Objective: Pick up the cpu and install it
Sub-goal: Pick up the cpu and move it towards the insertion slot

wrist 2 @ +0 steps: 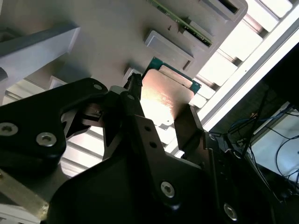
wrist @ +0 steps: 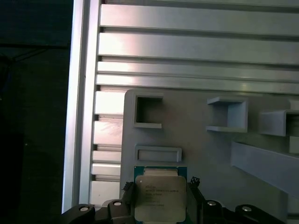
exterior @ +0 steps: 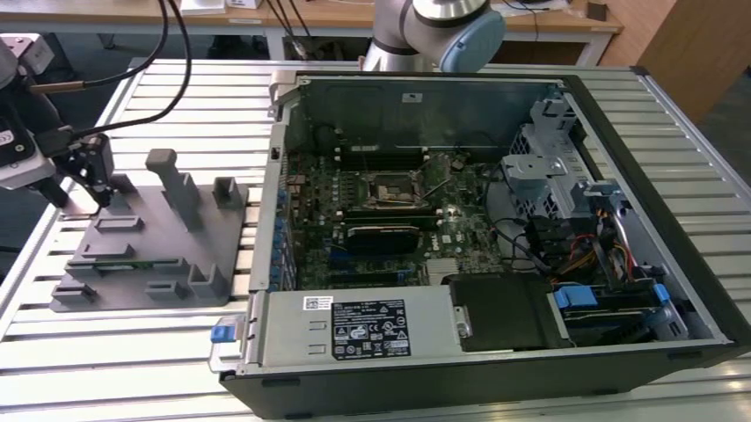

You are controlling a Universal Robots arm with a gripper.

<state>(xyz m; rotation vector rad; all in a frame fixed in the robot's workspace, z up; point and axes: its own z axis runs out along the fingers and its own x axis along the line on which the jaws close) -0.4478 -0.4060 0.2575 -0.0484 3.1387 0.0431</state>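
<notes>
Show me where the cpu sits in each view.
Exterior view: under the gripper, at a corner of the grey fixture, on the exterior view's left.
First wrist view: the cpu lies on the grey fixture, at the gripper.
Second wrist view: the cpu, same spot.
Shared landmark: the grey fixture.

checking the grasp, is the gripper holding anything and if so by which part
The gripper appears to hold the cpu by two opposite side edges, one finger against each, just over the grey fixture.
</notes>
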